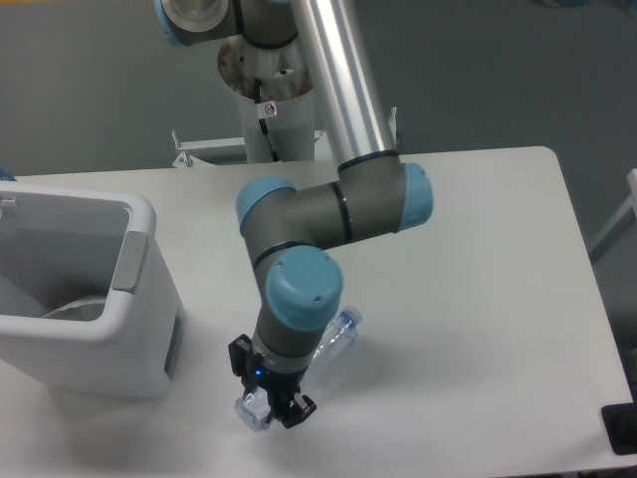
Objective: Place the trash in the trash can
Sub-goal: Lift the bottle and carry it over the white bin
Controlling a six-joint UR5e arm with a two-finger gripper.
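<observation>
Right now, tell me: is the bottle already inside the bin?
No. The bottle is outside the bin, held in the gripper over the table.

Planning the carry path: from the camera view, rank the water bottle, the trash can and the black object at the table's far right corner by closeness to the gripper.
1. Water bottle: held in the gripper, its cap end sticking out up and right.
2. Trash can: to the left, on the table's left side.
3. Black object: at the lower right table corner, farthest.
</observation>
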